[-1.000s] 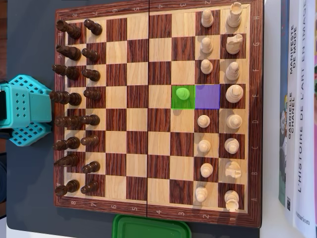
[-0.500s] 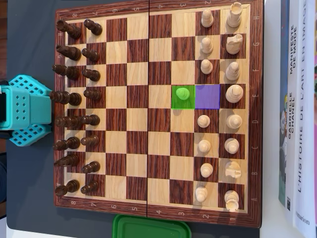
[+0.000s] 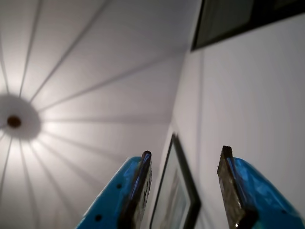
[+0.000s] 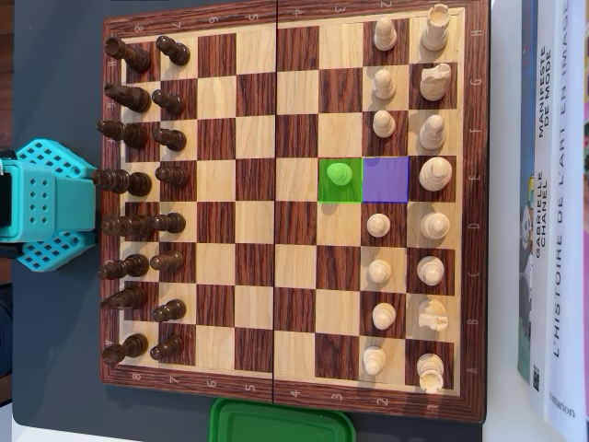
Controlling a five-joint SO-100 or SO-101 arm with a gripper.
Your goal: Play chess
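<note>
From my end, the gripper (image 3: 185, 162) is pointing up at the ceiling in the wrist view, two blue fingers (image 3: 133, 191) spread well apart with nothing between them, just a framed picture (image 3: 178, 195) on the wall showing through the gap. So it's wide open and holding nothing.

In the overhead view I only see the teal arm (image 4: 46, 204) sitting off the left edge of the chessboard (image 4: 293, 11), right behind the dark pieces (image 4: 138, 184). The gripper itself isn't over the board at all.

The pawn (image 4: 340, 174) I care about sits on a square marked green (image 4: 328, 191), one step out from the white pieces' row, and the square just to its right is tinted purple (image 4: 386, 180) with nothing on it. That puts the pawn well apart from the arm, across most of the board on the right half. The rest of the light pieces (image 4: 433, 173) are lined up in two columns on the right side.

A green container (image 4: 281, 422) pokes in at the bottom edge, and some books (image 4: 552, 184) lie to the right of the board.
</note>
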